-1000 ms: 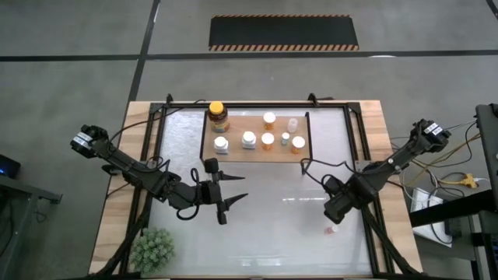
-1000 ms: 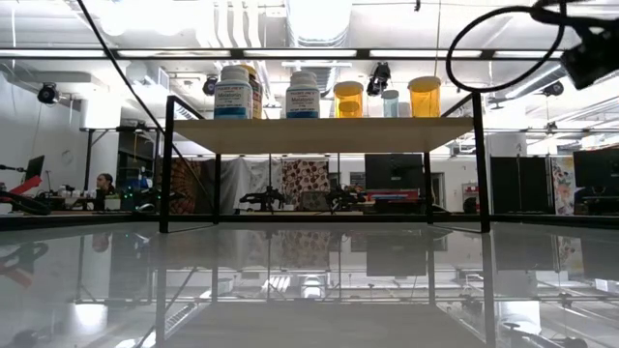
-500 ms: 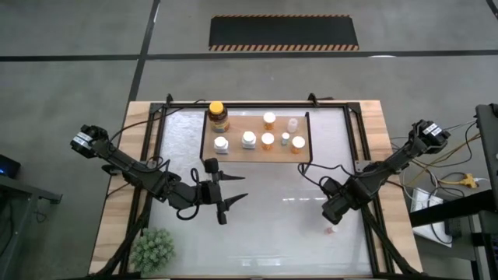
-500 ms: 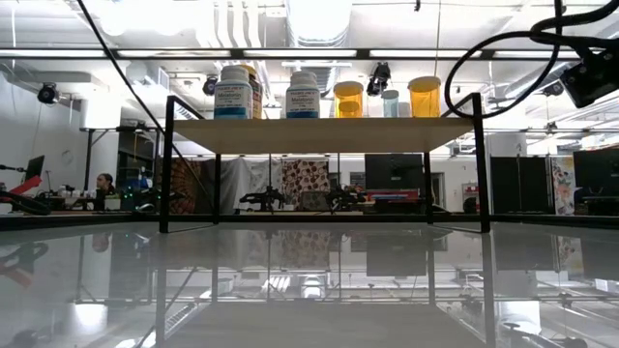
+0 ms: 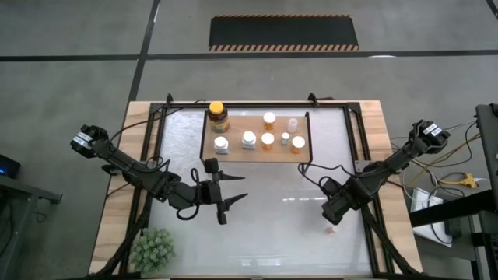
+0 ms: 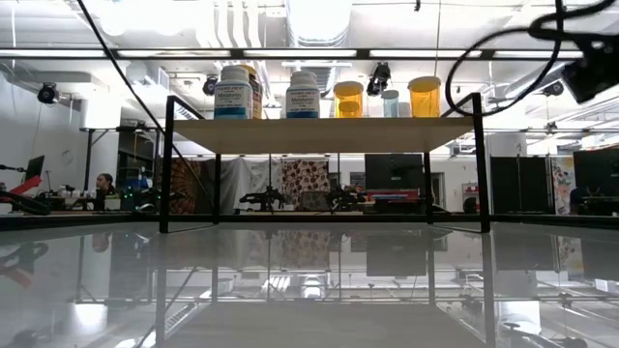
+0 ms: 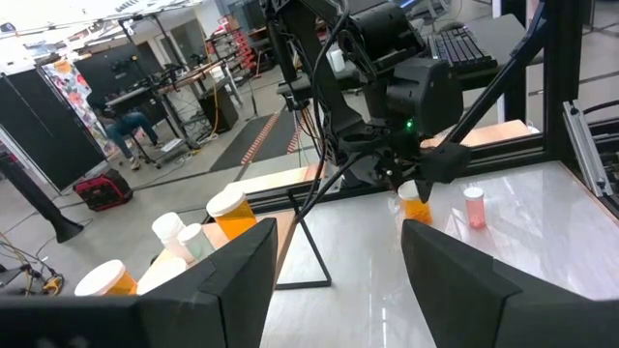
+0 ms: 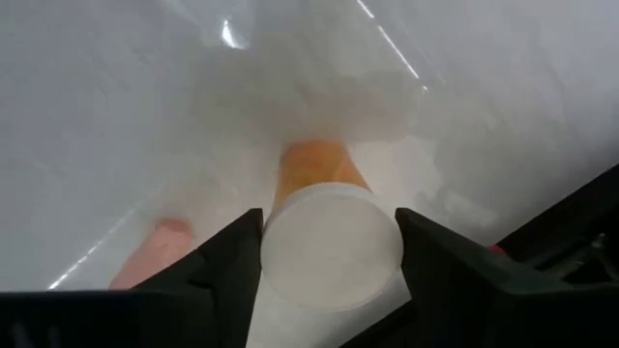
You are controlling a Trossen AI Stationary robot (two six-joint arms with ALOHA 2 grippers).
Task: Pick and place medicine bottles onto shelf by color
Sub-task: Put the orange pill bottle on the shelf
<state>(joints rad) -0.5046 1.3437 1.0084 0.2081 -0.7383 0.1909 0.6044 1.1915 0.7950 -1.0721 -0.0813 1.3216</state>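
Fingers [image 8: 227, 266] of the right gripper [image 5: 336, 211] sit on both sides of a pale round cap and press against its edges. The cap belongs to an orange bottle [image 8: 319, 164] that stands upright on the shiny table [image 5: 272, 233], right between those two fingers. The gripper holds the bottle by its cap. From the left wrist view you can see the same bottle [image 7: 416, 205] peeking out under the right gripper [image 7: 411, 179].

Just beside the right fingers, outside the grip, a little pink bottle [image 5: 330, 230] stands alone on the table. It does not touch the fingers or the orange bottle.

Well away from there, the left gripper [image 5: 236, 191] hangs over the middle of the table. Its fingers [image 7: 232, 280] are spread apart, and they hold nothing.

Off to the side of the left fingers is the shelf [image 5: 237, 124], a light wooden board on thin black legs. On it stand a big brown jar [image 5: 219, 116] with a yellow lid, two white bottles [image 5: 222, 144] [image 5: 248, 139], three orange bottles with pale caps [image 5: 269, 119] [image 5: 268, 140] [image 5: 298, 144], and two tiny pale ones [image 5: 292, 124] [image 5: 285, 139]. They all stand upright and are far from both grippers.

Near the table's front left corner, is a green bushy plant [image 5: 152, 249].
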